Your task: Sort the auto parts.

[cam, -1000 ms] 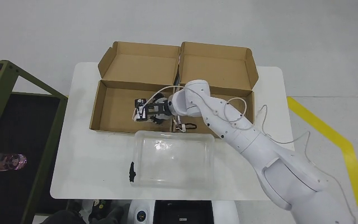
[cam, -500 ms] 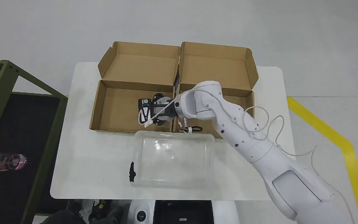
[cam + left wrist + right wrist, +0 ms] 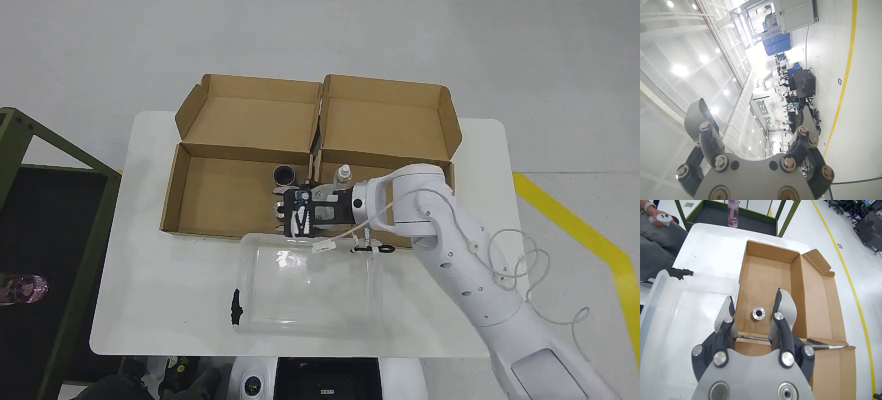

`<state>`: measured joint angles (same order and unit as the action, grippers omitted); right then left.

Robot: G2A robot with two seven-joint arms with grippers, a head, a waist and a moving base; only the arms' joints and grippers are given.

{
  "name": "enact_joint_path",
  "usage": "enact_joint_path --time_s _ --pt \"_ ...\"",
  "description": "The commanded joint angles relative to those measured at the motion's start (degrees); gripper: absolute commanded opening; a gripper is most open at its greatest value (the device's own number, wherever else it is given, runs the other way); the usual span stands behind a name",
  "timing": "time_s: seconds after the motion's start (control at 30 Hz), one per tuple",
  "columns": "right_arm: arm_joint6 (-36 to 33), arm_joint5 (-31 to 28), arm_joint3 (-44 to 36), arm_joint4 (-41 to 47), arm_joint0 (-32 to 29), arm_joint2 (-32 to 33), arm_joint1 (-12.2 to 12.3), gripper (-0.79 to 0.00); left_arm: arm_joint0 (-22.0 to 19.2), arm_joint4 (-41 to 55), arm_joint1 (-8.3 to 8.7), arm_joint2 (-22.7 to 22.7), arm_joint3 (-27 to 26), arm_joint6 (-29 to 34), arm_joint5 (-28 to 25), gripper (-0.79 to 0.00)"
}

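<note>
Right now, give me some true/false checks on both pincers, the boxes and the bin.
1. The right pincer is shut on a part. False: it is open and empty.
2. A metal sleeve stands upright on the floor of a cardboard box. True.
3. The clear bin holds several parts. False: no parts show in it.
4. The left pincer is open with nothing between its fingers. True.

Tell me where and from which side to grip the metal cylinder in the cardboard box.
Grip the metal cylinder by its round outer wall, coming down from above. It stands upright, bore facing up, with bare cardboard box floor around it, so the open right gripper could probably close on opposite sides.
</note>
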<state>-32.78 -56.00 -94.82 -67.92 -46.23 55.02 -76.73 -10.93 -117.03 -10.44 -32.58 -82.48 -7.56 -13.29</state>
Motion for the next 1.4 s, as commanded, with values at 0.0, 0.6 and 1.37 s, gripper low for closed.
enact_joint_path --time_s 0.0,0.6,1.37 --pt "0.0 -0.2 -1.6 0.2 -1.9 2.0 0.7 -0.394 0.0 0.0 0.0 0.0 0.0 0.0 0.0 0.0" --pt "7.3 0.2 -10.0 -2.6 -18.1 18.6 5.3 -0.243 0.0 0.0 0.0 0.0 0.0 0.0 0.0 0.0" --pt "26.1 9.8 -12.9 -7.5 -36.1 36.7 8.4 -0.102 0.0 0.0 0.0 0.0 0.0 0.0 0.0 0.0"
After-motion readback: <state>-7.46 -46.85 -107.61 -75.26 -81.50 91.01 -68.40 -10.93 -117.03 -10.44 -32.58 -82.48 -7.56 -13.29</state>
